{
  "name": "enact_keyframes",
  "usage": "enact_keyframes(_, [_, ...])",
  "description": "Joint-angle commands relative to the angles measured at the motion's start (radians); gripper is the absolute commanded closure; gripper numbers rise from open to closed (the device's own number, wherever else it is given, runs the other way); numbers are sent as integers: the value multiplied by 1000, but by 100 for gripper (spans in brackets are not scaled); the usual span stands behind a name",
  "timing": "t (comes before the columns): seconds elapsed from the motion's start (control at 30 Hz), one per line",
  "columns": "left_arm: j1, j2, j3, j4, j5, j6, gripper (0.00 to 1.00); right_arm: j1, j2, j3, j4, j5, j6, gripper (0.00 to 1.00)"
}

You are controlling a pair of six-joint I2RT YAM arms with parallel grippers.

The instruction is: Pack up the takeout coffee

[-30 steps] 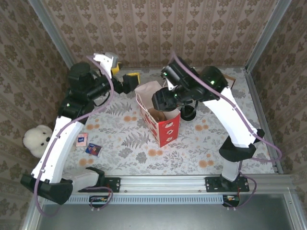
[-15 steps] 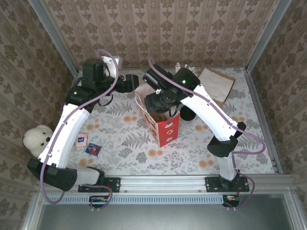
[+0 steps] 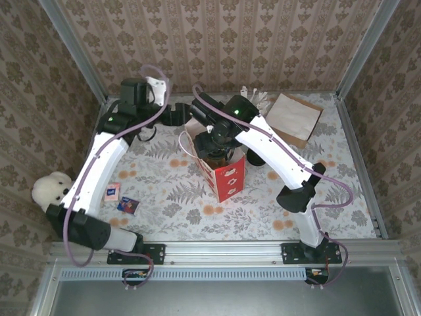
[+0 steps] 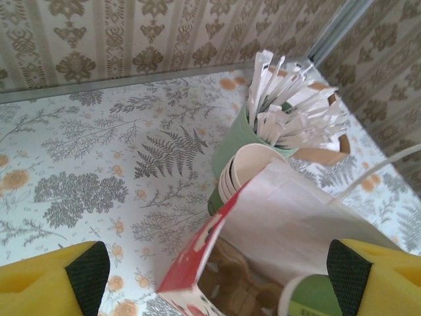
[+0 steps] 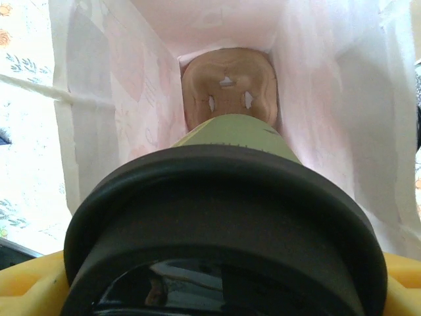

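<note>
Since one second ago the right arm has swung left and forward. This has carried the right pincer [image 5: 217,263] a little left and down, still over the mouth of the gift bag [image 3: 230,178]. The move has uncovered the flat brown paper bag [image 3: 294,117] at the upper right of the top view. The left arm has lowered its pincer. The gift bag stands where it stood, at centre frame on the tabletop [image 3: 171,210].

Right pincer: clenched on the takeout coffee [image 5: 227,131]. In the right wrist view its yellow fingers [image 5: 29,289] show at the two lower corners, one on each side of the cup.

Takeout coffee, appearance:
- The outer wall is green and tapers away from the camera.
- A black lid [image 5: 223,210], round with a thick rolled rim, caps the near end and covers the lower half of the frame.

Takeout coffee, position: the cup hangs between the white inner walls of the gift bag, its base pointing toward the brown moulded cup carrier in the bag's bottom. Whether it touches that carrier cannot be told.

Left pincer [image 4: 220,276]: released. Its yellow fingers with black pads are spread to the lower corners of the left wrist view, jaws wide apart. It sits just behind the bag's rear rim. Beyond that rim, at centre frame, stands a green cup [image 4: 237,141] stuffed with white paper-wrapped sticks.
</note>
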Motion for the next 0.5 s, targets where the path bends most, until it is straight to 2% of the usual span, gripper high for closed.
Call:
enact_keyframes(0.0, [11, 102, 87, -36, 74, 161, 13, -22, 17, -24, -145, -39, -21, 40])
enact_keyframes(0.23, [10, 267, 224, -106, 223, 292, 22, -47, 41, -61, -148, -91, -72, 40])
enact_keyframes(0.37, [5, 296, 221, -135, 336, 357, 26, -48, 65, -62, -145, -97, -92, 40])
enact_keyframes(0.47, [-3, 301, 214, -161, 357, 409, 26, -50, 80, -68, -145, -98, -103, 41])
